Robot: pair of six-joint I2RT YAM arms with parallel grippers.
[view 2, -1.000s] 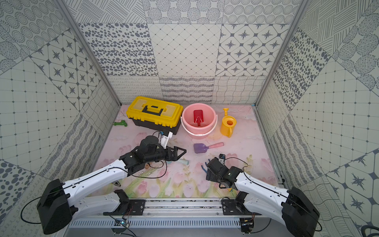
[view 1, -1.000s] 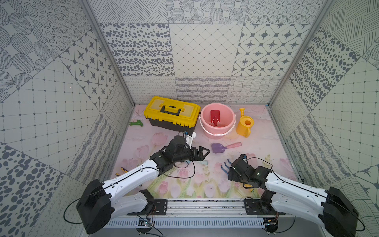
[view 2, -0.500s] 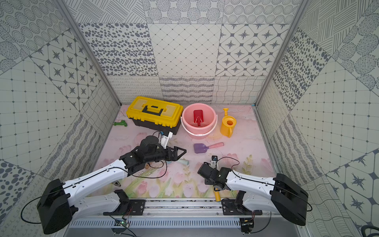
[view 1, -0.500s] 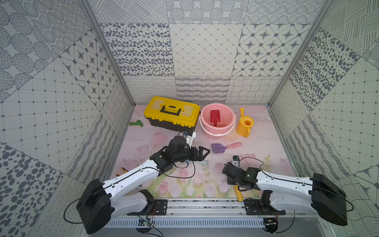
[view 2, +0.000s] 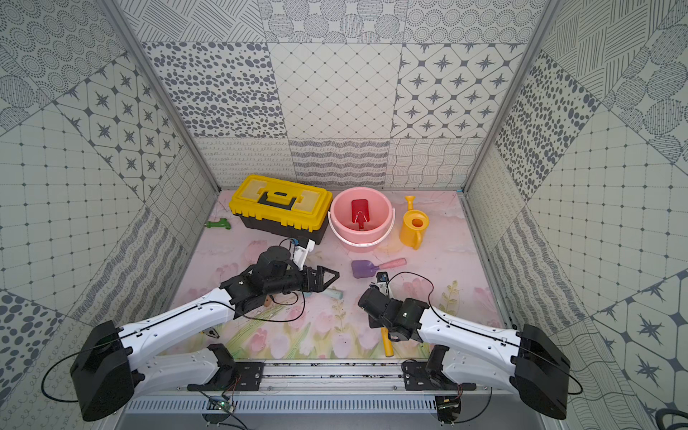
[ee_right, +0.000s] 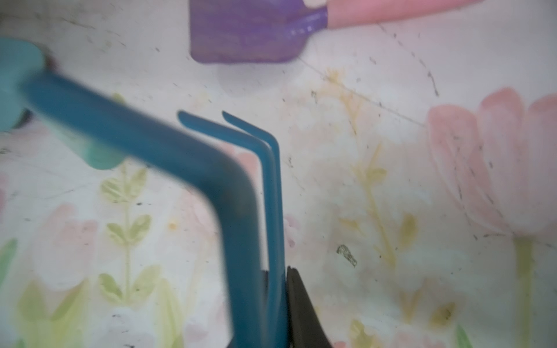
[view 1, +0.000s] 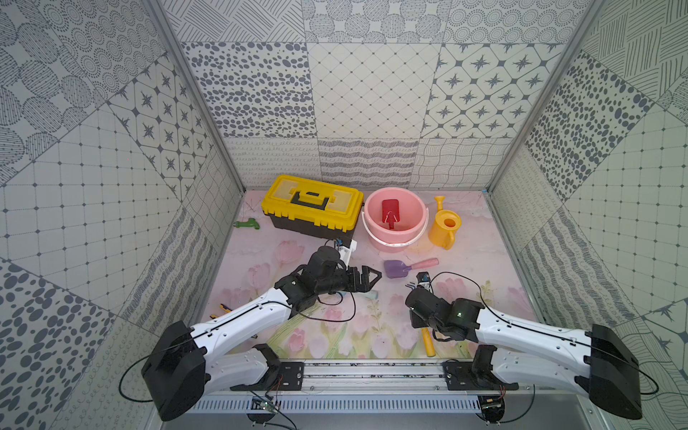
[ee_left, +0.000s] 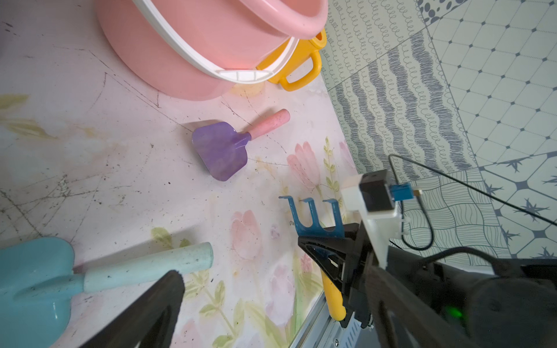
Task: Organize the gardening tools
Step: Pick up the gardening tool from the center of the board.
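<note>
Pink floral mat (view 1: 327, 257), clock set with 12 at the back wall. Yellow-lidded toolbox (view 1: 312, 206) at 11, lid down. Pink bucket (view 1: 413, 208) at 12, just beside the toolbox's 3 o'clock end; red spade (view 1: 389, 212) is inside it, blade toward 12. Yellow watering can (view 1: 445, 229) is upright at the bucket's 3 o'clock, close to it, spout toward 12. Left gripper (view 1: 372, 283) is near mat centre with its jaws spread wide and nothing in them, well above the light-blue trowel (ee_left: 36, 277). They don't touch. In both top views only the trowel's handle tip shows, at the gripper's 5 o'clock. Right gripper (ee_left: 324, 250) at 4 to 5, clamped on the neck of the blue fork (ee_left: 313, 217): prongs toward 12, yellow handle toward 6, by the front rail. Purple scoop (view 1: 396, 268) lies flat at the bucket's 6 o'clock, pink handle toward 3, just off the fork prongs' 11. Green rake (view 1: 246, 225) at 10, against the side wall. Pliers (view 1: 225, 307) at 8, partly under the left arm.
</note>
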